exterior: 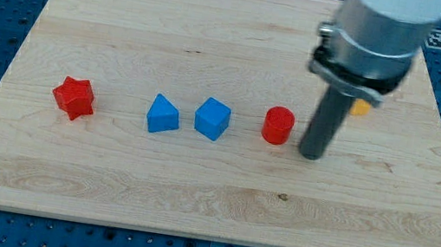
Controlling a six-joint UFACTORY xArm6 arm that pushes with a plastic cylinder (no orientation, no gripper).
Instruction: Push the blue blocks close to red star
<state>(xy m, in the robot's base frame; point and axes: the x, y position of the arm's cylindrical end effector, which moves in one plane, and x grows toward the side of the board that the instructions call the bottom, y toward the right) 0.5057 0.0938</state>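
Nearest the bench's left edge sits the red star (73,98); toward the middle come the blue triangular block (162,115) and blue cube (212,119), near each other, then a red cylinder (278,125). My tip (310,154) rests just right of that cylinder; it is a bare rod, nothing grasped. An orange block (361,108) peeks out behind the rod. I judge it best to skirt the cylinder and push the cube leftward, squarely. The wooden board (190,207) lies on blue perforated bench

one camera looks down steeply from the wooden board's (193,190) near edge.
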